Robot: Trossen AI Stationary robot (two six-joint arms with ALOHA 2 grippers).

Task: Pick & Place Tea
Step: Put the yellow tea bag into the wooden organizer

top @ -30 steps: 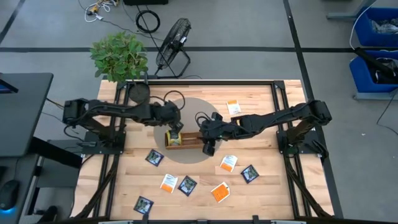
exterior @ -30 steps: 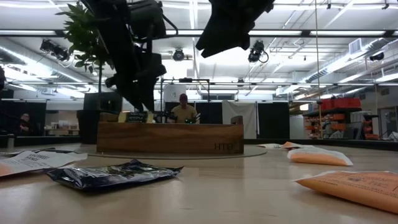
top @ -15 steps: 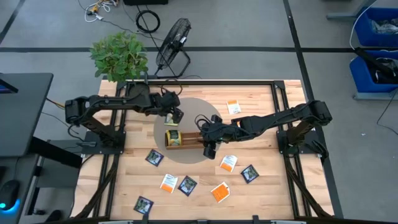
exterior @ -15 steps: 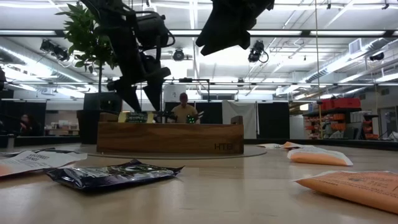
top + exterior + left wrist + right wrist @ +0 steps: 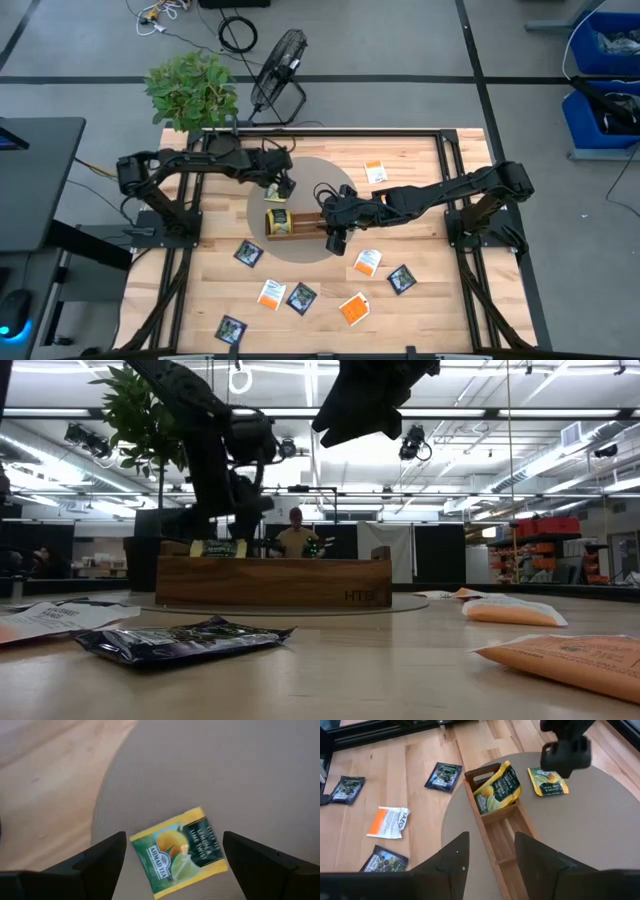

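Left fingers [image 5: 105, 857] spread wide, nothing between them; a yellow-green sachet [image 5: 177, 852] lies flat on the grey round mat [image 5: 240, 765] directly below the gap, not touched.

Change over the last second: the left gripper [image 5: 284, 186] was down at the left end of the wooden tray [image 5: 305, 225] with its jaws narrower; it has since opened fully and pulled away from the tray toward the far side of the mat. It now hangs over the loose sachet there.

A second yellow-green sachet [image 5: 497, 790] sits in the end compartment of the tray, leaning rather than lying flat, free of either gripper.

Reading: that sachet counts as delivered. The left arm looks lined up on the mat sachet as its next pick, and the descent has begun.

Right gripper [image 5: 336, 238] hovers just beside the tray's near edge. Its fingers [image 5: 450, 865] are partly apart, nothing held. No visible move in the last second, so the arm appears to be waiting.

Remaining tea: orange-and-white and dark navy sachets scattered on the bare wooden table [image 5: 420, 170], e.g. one orange [image 5: 368, 262] and one navy [image 5: 248, 253], all well apart from the tray. The rest of the tray visible from the right wrist is empty. Task judged early, most packets not yet moved
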